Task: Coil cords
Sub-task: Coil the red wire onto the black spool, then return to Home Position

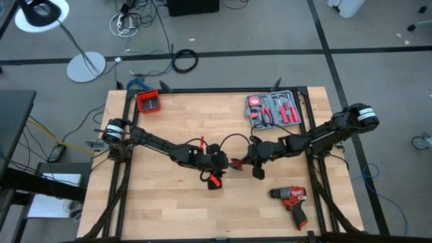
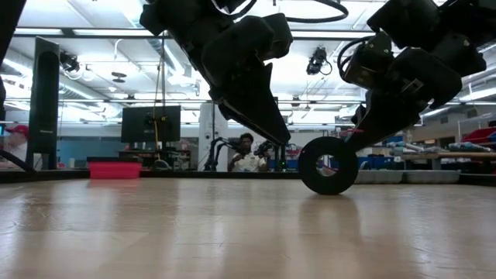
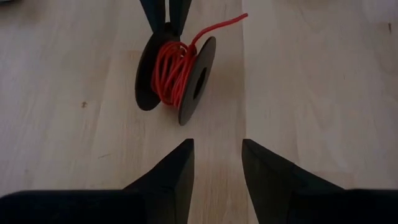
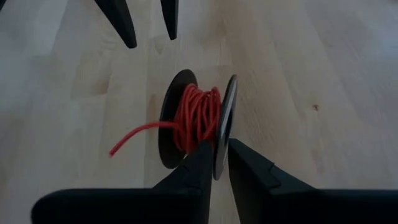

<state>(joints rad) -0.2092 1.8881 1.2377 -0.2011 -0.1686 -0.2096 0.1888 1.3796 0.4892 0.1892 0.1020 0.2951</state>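
Right in the middle of the wooden surface point(image 1: 202, 209) the two dark arms meet nose to nose. Between them stands a small black spool point(image 3: 177, 78) on its edge, upright, red cord point(image 4: 198, 118) wound around its core and one loose red end point(image 4: 134, 137) sticking out to the side. The right pincer point(image 4: 216, 163) has the spool: its two fingers are nearly together, pinching one of the black flanges between them. The left pincer point(image 3: 216, 163) faces the spool from the other side, close but apart from it, fingers partly open with bare wood between them, holding nothing. From table height the spool point(image 2: 328, 165) shows as a black ring with its rim down on the surface, hanging under the right arm's dark bulk.

A little off, towards the front right of the surface, a red drill point(image 1: 291, 202) lies on its side, well apart from the arms. Farther back on the right sits an open tool case point(image 1: 273, 110) with red-handled tools. At the back left corner is a small red bin point(image 1: 148, 101). Beyond the surface, on the grey floor, there's a black cable ring point(image 1: 184, 61) and a white lamp point(image 1: 47, 17) on its stand. In the room behind, a person point(image 2: 246, 153) sits at a desk.
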